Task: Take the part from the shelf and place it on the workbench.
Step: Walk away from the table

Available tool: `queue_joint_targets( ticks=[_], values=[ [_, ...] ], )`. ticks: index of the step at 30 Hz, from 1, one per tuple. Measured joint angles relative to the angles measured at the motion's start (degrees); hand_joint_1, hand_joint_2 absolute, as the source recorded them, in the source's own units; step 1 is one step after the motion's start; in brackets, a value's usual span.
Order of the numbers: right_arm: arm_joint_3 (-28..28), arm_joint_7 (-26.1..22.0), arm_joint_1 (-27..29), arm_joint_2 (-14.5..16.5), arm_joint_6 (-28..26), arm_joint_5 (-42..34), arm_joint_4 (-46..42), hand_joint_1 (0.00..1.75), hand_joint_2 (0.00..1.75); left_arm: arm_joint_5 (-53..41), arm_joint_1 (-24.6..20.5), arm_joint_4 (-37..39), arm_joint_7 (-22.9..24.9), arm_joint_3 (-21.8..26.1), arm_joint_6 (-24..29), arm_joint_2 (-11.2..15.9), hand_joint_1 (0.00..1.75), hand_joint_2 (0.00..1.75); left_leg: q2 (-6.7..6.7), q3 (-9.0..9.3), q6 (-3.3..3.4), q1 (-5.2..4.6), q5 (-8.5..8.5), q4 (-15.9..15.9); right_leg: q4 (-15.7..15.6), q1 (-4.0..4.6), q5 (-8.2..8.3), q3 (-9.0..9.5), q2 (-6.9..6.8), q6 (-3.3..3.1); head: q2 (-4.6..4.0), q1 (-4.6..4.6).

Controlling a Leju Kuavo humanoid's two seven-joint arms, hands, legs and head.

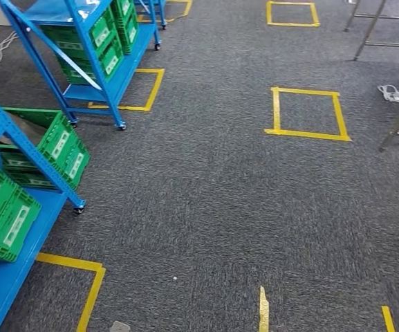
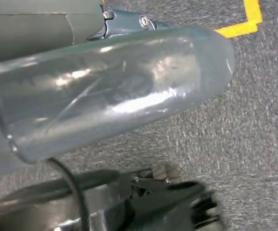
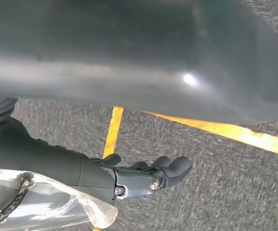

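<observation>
Nowhere among the green plastic crates on the blue metal shelf can the part be made out; whether one holds it cannot be told. The shelf stands at the left on grey carpet, with a second blue wheeled shelf beyond it. A yellow tape square marks the floor to the right. The right hand hangs over the carpet, fingers stretched out and holding nothing. The left hand sits behind a clear plastic cover; its finger position cannot be told.

Crates on shelves, left of carpet
</observation>
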Motion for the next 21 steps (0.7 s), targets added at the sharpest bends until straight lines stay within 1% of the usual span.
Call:
queue_joint_targets(
  ticks=[1,2,4,5,6,7,8,9,10,11,12,13,14,15,16,17,18,19,20,21],
  values=[
    [0.0,0.0,0.0,0.0,0.0,0.0,0.0,0.00,0.00,0.0,0.1,0.0,0.0,0.0,0.0,0.0,0.00,0.00,0.30,-1.05,0.00,0.03,-0.28,1.7,0.0,0.15,-0.16,0.10,-0.87,-0.09,0.00,-0.01],
    [0.0,0.0,0.0,0.0,0.0,0.0,0.0,0.00,0.00,0.0,0.2,0.0,0.0,0.0,0.0,-0.1,0.00,0.00,0.47,-1.00,0.09,0.04,0.55,1.3,0.0,0.26,-0.30,0.25,-1.62,-0.12,0.00,-0.02],
    [-0.1,0.0,-0.1,0.0,0.0,0.0,0.0,0.00,0.00,0.0,0.4,0.0,0.0,0.0,0.0,-0.1,0.00,0.00,0.92,1.29,0.39,-0.03,3.94,-3.8,0.0,0.43,-0.56,0.64,-2.78,-0.09,0.00,-0.04],
    [-0.1,0.0,-0.1,0.0,0.0,0.1,0.0,0.00,0.00,0.0,0.4,0.0,0.0,0.0,0.0,-0.1,0.00,0.00,1.10,2.30,0.51,-0.06,5.16,-6.0,0.0,0.47,-0.63,0.77,-3.08,-0.08,0.00,-0.04],
    [-0.1,0.0,-0.1,0.0,0.0,0.1,0.0,0.00,0.00,0.0,0.4,0.0,0.0,0.0,0.0,0.0,0.00,0.00,1.24,2.90,0.58,-0.09,5.82,-7.2,0.0,0.49,-0.67,0.85,-3.23,-0.06,0.00,-0.04],
    [-0.1,0.0,-0.1,0.0,0.0,0.1,0.0,0.00,0.00,0.0,0.4,0.0,0.0,0.0,0.0,0.0,0.00,0.00,1.28,2.98,0.59,-0.09,5.90,-7.4,0.0,0.50,-0.68,0.86,-3.25,-0.06,0.00,-0.04],
    [-0.1,0.0,-0.1,0.0,0.0,0.1,0.0,0.00,0.00,0.0,0.4,0.0,0.0,0.0,0.0,0.0,0.00,0.00,2.29,3.81,0.76,-0.29,6.36,-9.1,0.0,0.52,-0.76,1.00,-3.50,-0.02,0.00,-0.02],
    [-0.1,0.0,-0.2,0.0,0.0,0.1,0.0,0.00,0.00,-0.1,0.4,0.0,0.0,0.0,-0.1,-0.1,0.00,0.00,3.01,4.55,1.20,-0.57,6.79,-10.8,0.0,0.62,-1.01,1.29,-4.40,0.33,0.00,0.00],
    [-0.1,-0.1,-0.3,0.0,0.0,0.2,0.0,0.00,0.00,-0.3,0.4,0.0,-0.1,0.0,-0.3,-0.1,0.00,0.00,3.52,5.38,1.76,-0.69,7.37,-12.7,0.2,0.67,-1.50,1.50,-4.71,0.85,0.00,0.03],
    [-0.1,-0.1,-0.4,0.0,-0.1,0.3,0.0,0.00,0.00,-0.3,0.3,0.0,-0.1,0.0,-0.4,-0.1,0.00,0.00,3.85,6.13,2.39,-0.79,7.94,-14.5,0.9,0.66,-2.41,1.43,-4.25,1.43,0.00,0.11],
    [-0.1,-0.2,-0.4,0.0,-0.1,0.3,0.0,0.00,0.00,-0.5,0.3,0.0,-0.1,0.0,-0.5,-0.1,0.00,0.00,3.02,6.08,2.89,-0.70,8.17,-14.7,2.7,0.59,-3.81,0.74,-3.22,2.01,0.00,0.21],
    [-0.1,-0.3,-0.4,0.0,-0.2,0.3,0.0,0.00,0.00,-0.5,0.1,0.0,-0.1,0.0,-0.5,-0.2,0.00,0.00,2.26,6.08,3.15,-0.53,8.42,-14.9,5.9,0.42,-5.64,-0.77,-1.39,2.35,0.00,0.31],
    [-0.1,-0.3,-0.3,0.0,-0.2,0.3,0.0,0.00,0.00,-0.6,0.0,0.0,-0.1,0.0,-0.4,-0.3,0.00,0.00,1.48,5.93,3.28,-0.51,8.50,-14.9,10.0,0.32,-7.56,-2.75,-0.10,2.55,0.00,0.39],
    [-0.1,-0.3,-0.2,0.0,-0.3,0.4,0.0,0.00,0.00,-0.7,-0.1,0.0,-0.1,0.0,-0.3,-0.3,0.00,0.00,0.67,5.81,3.34,-0.51,8.53,-14.9,13.8,0.26,-9.01,-4.73,0.45,2.71,0.00,0.42],
    [-0.1,-0.3,-0.1,0.0,-0.3,0.4,0.0,0.00,0.00,-0.9,0.0,0.0,-0.1,0.0,-0.2,-0.4,0.00,0.00,-0.15,5.76,3.36,-0.50,8.54,-14.9,16.3,0.23,-9.51,-6.15,0.65,2.83,0.00,0.41],
    [-0.1,-0.3,0.0,0.0,-0.4,0.4,0.0,0.00,0.00,-1.0,0.1,0.0,-0.1,0.0,-0.1,-0.4,0.00,0.00,-0.99,5.77,3.34,-0.48,8.54,-14.9,16.7,0.17,-8.77,-6.60,0.76,2.89,0.00,0.42],
    [-0.1,-0.4,0.0,0.0,-0.4,0.4,0.0,0.00,0.00,-1.1,0.1,0.0,-0.1,0.0,0.0,-0.4,0.00,0.00,-1.85,5.83,3.29,-0.44,8.52,-14.8,14.7,0.07,-6.92,-5.94,0.96,2.92,0.00,0.42],
    [-0.1,-0.4,0.0,0.0,-0.5,0.5,0.0,0.00,0.00,-1.2,0.1,0.0,-0.1,0.0,0.0,-0.4,0.00,0.00,-2.71,5.90,3.18,-0.37,8.46,-14.7,11.0,-0.08,-4.44,-4.48,1.61,2.92,0.00,0.43],
    [-0.1,-0.4,0.0,0.0,-0.5,0.5,0.0,0.00,0.00,-1.3,0.0,0.0,-0.1,0.0,0.0,-0.5,0.00,0.00,-3.52,5.89,2.98,-0.38,8.37,-14.6,7.1,-0.28,-2.47,-2.87,2.99,2.89,0.00,0.48],
    [-0.1,-0.5,0.0,0.0,-0.5,0.5,0.0,0.00,0.00,-1.4,0.0,0.0,-0.1,0.0,0.0,-0.5,0.00,0.00,-4.27,5.74,2.70,-0.39,8.31,-14.4,3.7,-0.47,-1.30,-1.41,4.23,2.78,0.00,0.52]
  ],
)
